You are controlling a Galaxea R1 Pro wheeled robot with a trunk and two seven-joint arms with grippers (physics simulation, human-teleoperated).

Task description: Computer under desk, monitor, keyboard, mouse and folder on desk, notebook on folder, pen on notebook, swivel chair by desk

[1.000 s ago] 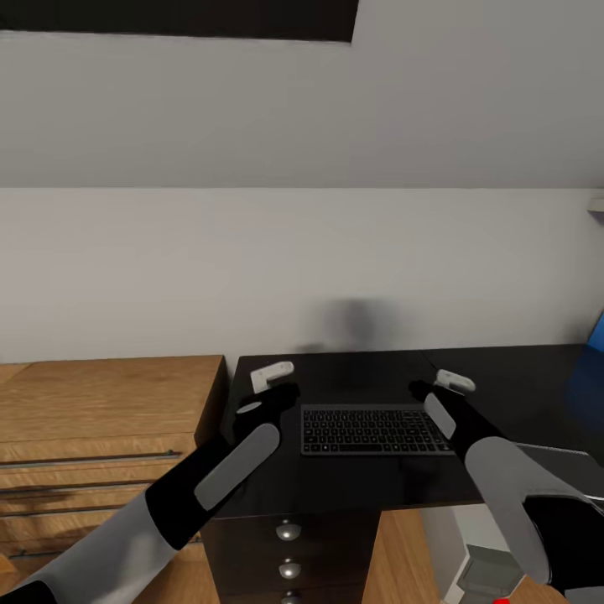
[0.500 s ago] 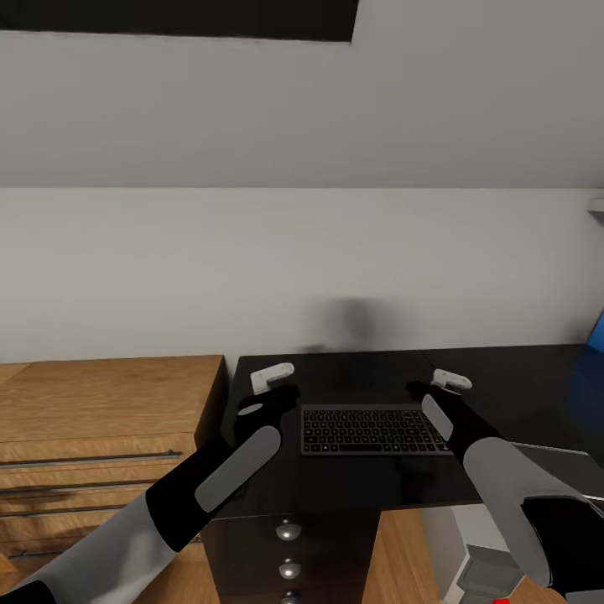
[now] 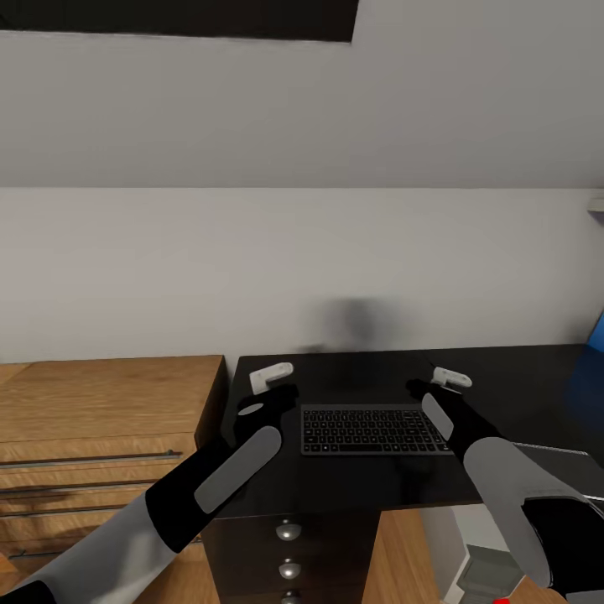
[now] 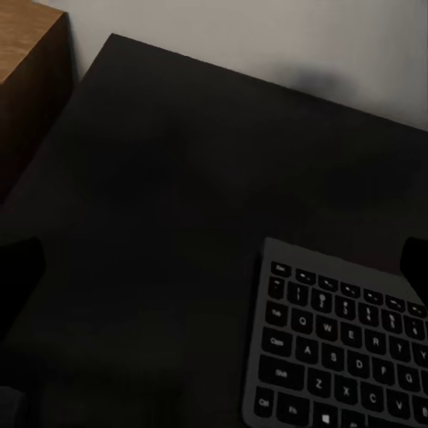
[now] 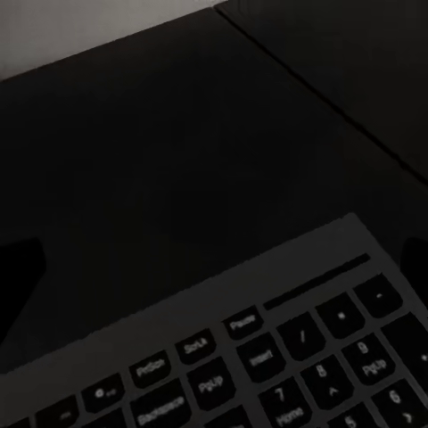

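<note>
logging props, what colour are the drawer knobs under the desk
Silver, round knobs on the desk's dark drawer fronts; clearest in the head view.

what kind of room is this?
Probably a home workspace under a sloped attic wall. Signs: a glossy black desk with knobbed drawers, a keyboard lying on it, and a low wooden unit beside it.

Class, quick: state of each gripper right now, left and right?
Left gripper: open, holding nothing, beside the keyboard on the desk.
Right gripper: open, holding nothing, at the keyboard's other end.
</note>
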